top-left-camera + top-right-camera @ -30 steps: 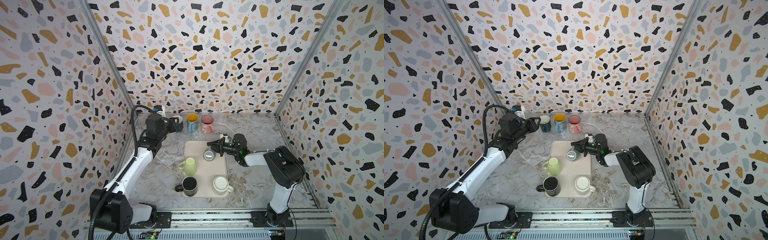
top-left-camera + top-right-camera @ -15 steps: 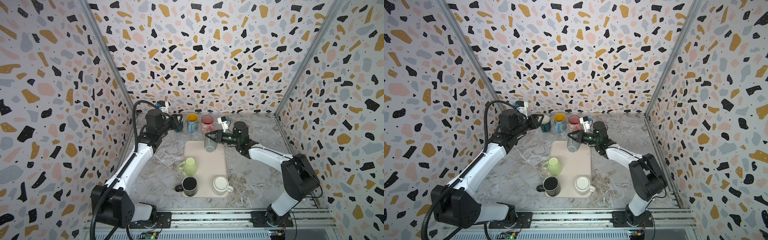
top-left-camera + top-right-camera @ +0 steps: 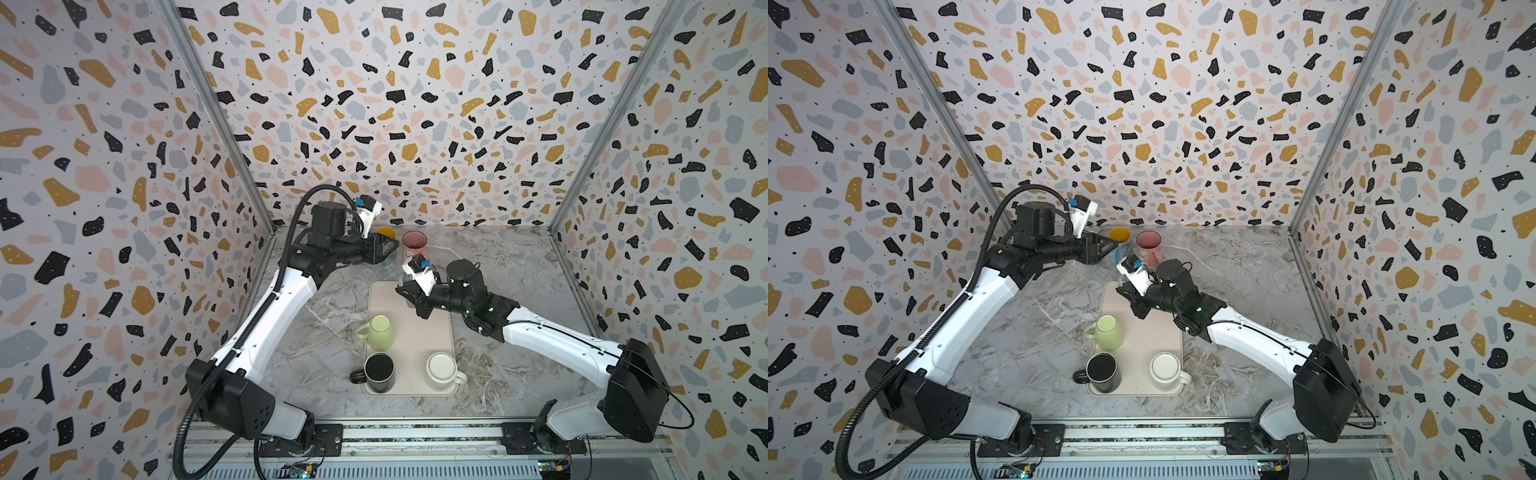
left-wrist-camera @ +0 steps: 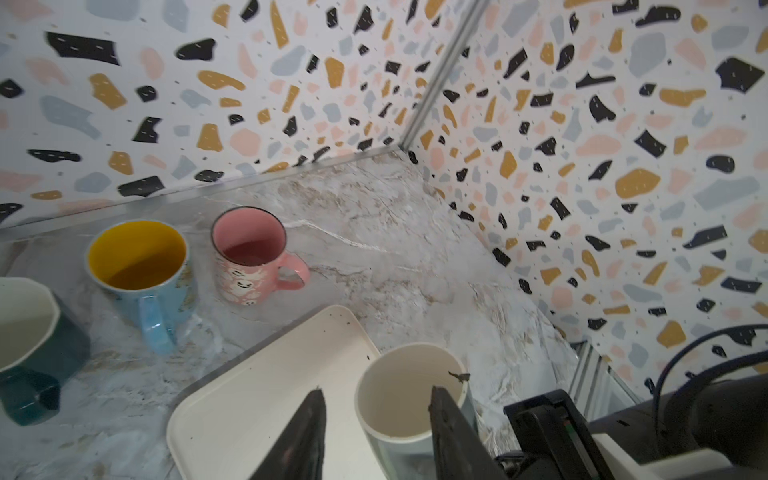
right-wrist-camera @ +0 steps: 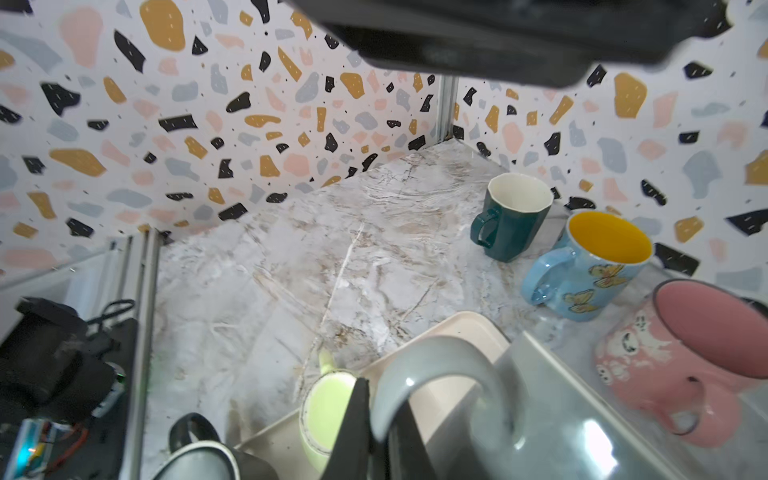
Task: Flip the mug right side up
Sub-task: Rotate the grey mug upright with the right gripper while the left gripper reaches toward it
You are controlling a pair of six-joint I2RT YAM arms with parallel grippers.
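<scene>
Right gripper [image 5: 380, 415], clamped on the grey mug [image 4: 399, 403] handle, flipped it mouth-up over the tray [image 4: 249, 395] within 1 second. Probably just needs setting down. Left gripper [image 4: 376, 390] hovers with jaws apart, empty.

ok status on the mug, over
Left gripper open, empty. Right gripper shut on grey mug by its handle. Mouth up at far edge of tray. Pink mug close by, apart.

Glossy grey mug [image 4: 399, 395], cream inside, mouth up, at tray's [image 4: 249, 407] far corner.
</scene>
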